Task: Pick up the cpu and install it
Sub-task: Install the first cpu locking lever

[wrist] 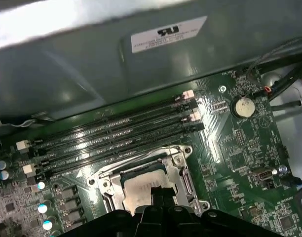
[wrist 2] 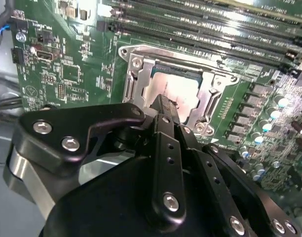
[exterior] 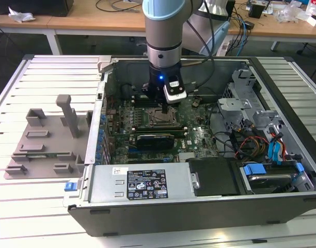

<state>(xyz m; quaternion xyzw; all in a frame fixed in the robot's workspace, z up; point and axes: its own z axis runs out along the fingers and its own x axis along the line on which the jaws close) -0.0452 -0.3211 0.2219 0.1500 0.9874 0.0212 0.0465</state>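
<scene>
One gray fixture plate (exterior: 42,144) lies on the slatted surface (exterior: 8,103) at the exterior view's left, well apart from my work. Next comes the open computer case (exterior: 199,206), and inside it my tool (exterior: 165,109) reaches down onto the motherboard (exterior: 196,137). In both wrist views the cpu (wrist 2: 176,89) sits inside the metal frame of the socket (wrist 2: 136,81), its silvery top showing, with my tool's tip right over it and apparently touching it. My tool is shut and does not grip the chip; the fingertips are in sight in both wrist views. My worry is seating: if the chip rests slightly askew in the frame, pressing down could bend the contacts beneath. Pulling away unevenly could also drag it out of place.
</scene>
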